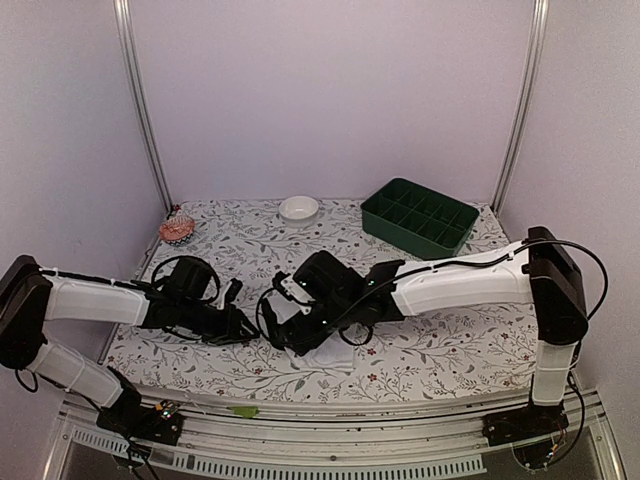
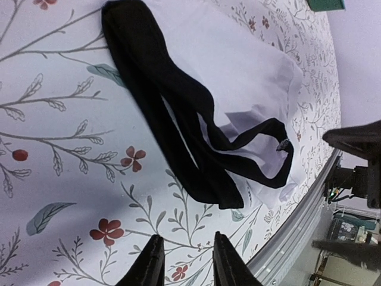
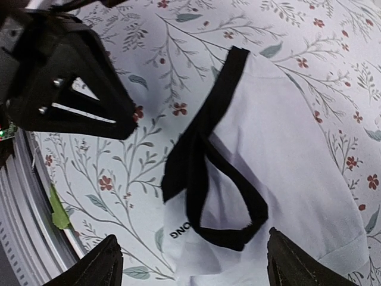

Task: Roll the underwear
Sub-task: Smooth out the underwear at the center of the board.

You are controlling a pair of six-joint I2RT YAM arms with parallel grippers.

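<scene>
Underwear [image 1: 325, 357] lies on the table [image 1: 450, 340], lower centre of the top view, close to the near edge. In the right wrist view it sits directly beneath the right fingers [image 3: 107, 265], which are spread wide and empty. Its black waistband [image 3: 208, 113] runs from upper centre to lower centre of that frame. The left fingers [image 2: 150, 262] appear narrowly parted, holding nothing. They stand just beside the garment, which lies toward the top of their frame. Judged nearer: the right arm.
</scene>
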